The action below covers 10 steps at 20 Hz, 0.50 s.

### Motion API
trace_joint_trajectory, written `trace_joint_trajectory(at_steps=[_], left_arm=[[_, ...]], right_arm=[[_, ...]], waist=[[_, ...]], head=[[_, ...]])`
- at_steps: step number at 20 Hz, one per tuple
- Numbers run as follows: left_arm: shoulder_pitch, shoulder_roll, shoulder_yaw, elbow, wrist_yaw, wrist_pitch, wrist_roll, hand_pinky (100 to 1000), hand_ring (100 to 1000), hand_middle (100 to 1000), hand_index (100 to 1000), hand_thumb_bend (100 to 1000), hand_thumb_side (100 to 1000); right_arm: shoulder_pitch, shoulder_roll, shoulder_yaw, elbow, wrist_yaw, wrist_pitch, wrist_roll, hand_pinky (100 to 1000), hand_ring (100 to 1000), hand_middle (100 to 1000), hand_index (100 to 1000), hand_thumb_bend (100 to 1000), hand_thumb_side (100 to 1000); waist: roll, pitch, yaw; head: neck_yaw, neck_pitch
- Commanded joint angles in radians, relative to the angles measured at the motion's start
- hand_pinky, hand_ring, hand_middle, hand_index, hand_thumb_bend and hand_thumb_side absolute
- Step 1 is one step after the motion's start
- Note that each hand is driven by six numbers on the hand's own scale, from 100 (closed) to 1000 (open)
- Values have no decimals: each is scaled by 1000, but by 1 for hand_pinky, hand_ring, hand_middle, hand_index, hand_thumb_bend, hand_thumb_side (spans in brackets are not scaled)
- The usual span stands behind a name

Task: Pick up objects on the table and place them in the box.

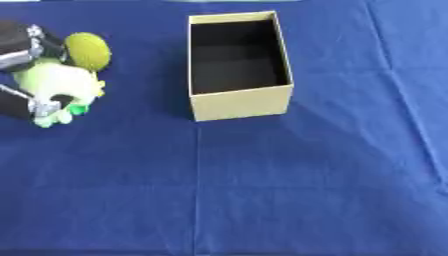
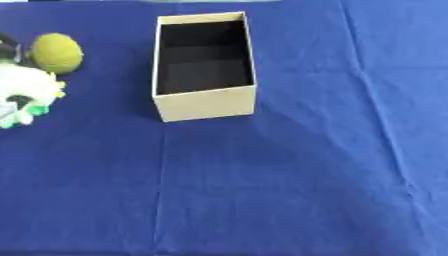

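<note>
Where the blue cloth (image 1: 262, 190) meets the left edge of the left eye view, a pale, whitish-green soft object (image 1: 59, 82) is seen with a small yellow frill at its right side and bright green bits showing at its lower end; its exact form cannot be made out. Just above and to the right of it, touching or nearly touching, sits a rounded olive-yellow object (image 1: 87, 50) with a dull, slightly rough look. To the right of both, apart from them and toward the far middle of the cloth, stands an open cardboard box (image 1: 241, 102), tan outside and dark inside, its long side running away from the camera; nothing can be seen in it. The left hand (image 1: 26, 47), black with silver parts, comes in from the left edge and sits around the pale object: one part lies over its upper left and against the olive-yellow object, while another dark part with a silver tip reaches in below, at the object's lower left, so the hand appears curled round the pale object, which is held above the cloth.
</note>
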Motion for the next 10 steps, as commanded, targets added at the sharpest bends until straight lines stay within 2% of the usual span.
trace_joint_trajectory(at_steps=[1, 6, 10], left_arm=[[-89, -21, -19, -8, 16, -8, 0, 595, 535, 494, 615, 100, 100], [-253, -151, -77, 66, 22, -31, -4, 589, 522, 483, 601, 100, 100], [-351, -274, -119, 164, 12, -60, -5, 587, 518, 479, 596, 100, 100]], right_arm=[[-2, -31, -6, -15, -4, -3, -1, 884, 789, 533, 777, 100, 540], [-3, -28, -3, -15, -7, 0, 3, 885, 790, 533, 777, 100, 541], [-8, -27, -3, -15, -14, -1, 2, 885, 790, 535, 778, 100, 541]], waist=[[-1, -24, 1], [-4, -28, -1], [-7, -27, -9]], head=[[-1, 4], [5, 2], [22, -2]])
